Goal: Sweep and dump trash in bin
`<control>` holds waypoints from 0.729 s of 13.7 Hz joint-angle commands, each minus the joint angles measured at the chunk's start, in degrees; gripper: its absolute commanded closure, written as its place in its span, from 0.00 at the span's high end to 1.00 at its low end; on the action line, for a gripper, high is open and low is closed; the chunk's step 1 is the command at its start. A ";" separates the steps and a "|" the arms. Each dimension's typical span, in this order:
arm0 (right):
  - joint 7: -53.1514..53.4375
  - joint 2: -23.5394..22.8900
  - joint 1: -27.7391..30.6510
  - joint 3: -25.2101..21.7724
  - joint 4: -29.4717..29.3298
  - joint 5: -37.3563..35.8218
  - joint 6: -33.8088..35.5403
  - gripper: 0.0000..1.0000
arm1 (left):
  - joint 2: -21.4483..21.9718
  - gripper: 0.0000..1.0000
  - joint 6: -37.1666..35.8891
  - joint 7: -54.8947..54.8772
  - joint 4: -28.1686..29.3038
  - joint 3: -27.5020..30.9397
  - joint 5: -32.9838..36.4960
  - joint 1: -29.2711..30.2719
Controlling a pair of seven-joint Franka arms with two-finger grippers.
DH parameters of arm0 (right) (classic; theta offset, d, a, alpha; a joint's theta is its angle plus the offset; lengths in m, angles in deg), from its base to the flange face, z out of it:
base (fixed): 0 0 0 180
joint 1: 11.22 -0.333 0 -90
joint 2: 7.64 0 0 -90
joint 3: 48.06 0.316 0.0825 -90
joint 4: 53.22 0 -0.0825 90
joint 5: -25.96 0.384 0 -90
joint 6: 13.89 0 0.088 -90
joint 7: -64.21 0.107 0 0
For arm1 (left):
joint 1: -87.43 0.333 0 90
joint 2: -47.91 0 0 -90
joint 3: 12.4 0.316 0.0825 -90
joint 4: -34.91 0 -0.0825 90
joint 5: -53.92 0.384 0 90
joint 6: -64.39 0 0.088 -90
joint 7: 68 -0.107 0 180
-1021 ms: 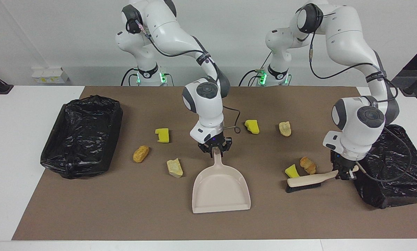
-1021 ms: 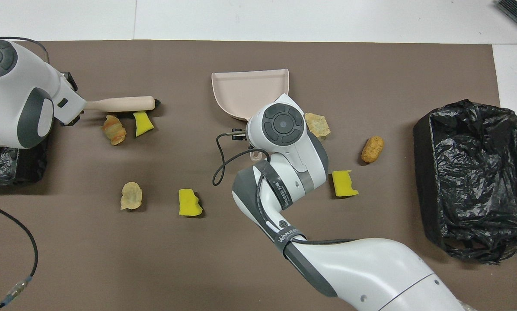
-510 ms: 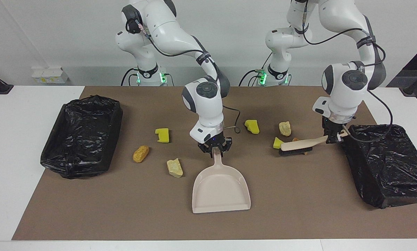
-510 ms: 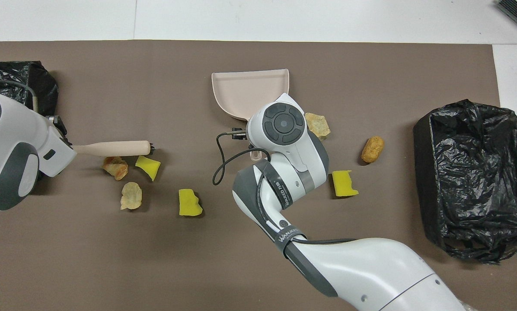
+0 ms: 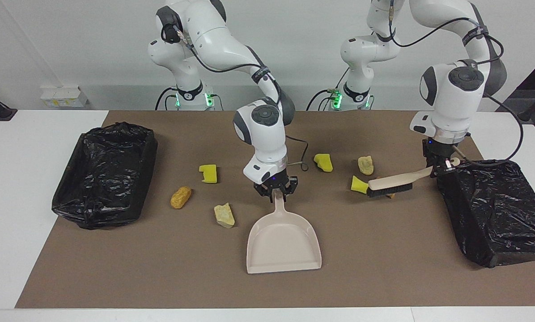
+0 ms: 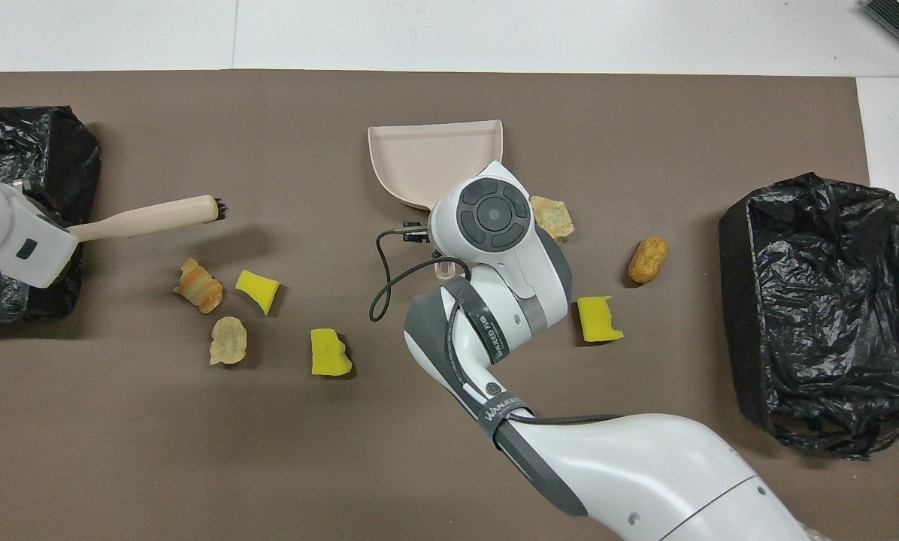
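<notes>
My right gripper [image 5: 276, 188] is shut on the handle of the beige dustpan [image 5: 284, 243], which lies flat mid-mat; in the overhead view the wrist hides it. My left gripper [image 5: 442, 166] is shut on the brush [image 5: 390, 184] handle, and the brush [image 6: 149, 218] hangs well above the mat. Under and beside it lie trash pieces: a yellow chunk [image 6: 258, 290], an orange lump [image 6: 199, 285], a tan lump [image 6: 228, 340] and another yellow chunk [image 6: 329, 352]. Near the dustpan are a tan lump [image 6: 552, 218], an orange-brown lump [image 6: 648, 259] and a yellow chunk [image 6: 598, 318].
A black bag-lined bin [image 5: 104, 174] stands at the right arm's end of the brown mat. A second black-lined bin [image 5: 495, 210] stands at the left arm's end, right beside the left hand. White table borders the mat.
The left arm dragged the brush toward the robots, pushing the yellow chunk and orange lump along, then lifted it off them. The right arm and dustpan stayed still.
</notes>
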 commanded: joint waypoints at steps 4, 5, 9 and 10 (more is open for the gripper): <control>-4.36 1.42 1.49 0.42 -0.68 2.49 2.72 0.00 | 0.01 0.00 0.89 12.52 5.95 -0.68 0.35 2.80; -6.74 2.91 1.67 0.51 -0.59 2.49 5.77 0.00 | 0.36 0.00 -0.15 13.23 6.84 -0.68 0.35 2.45; -23.51 13.18 1.76 0.25 5.09 2.23 16.86 0.00 | 5.19 0.00 -3.15 24.19 14.03 -0.95 0.26 0.44; -29.12 15.47 1.76 0.25 8.08 1.53 17.57 0.00 | 6.07 0.00 -3.33 26.57 15.27 -0.95 0.26 -0.70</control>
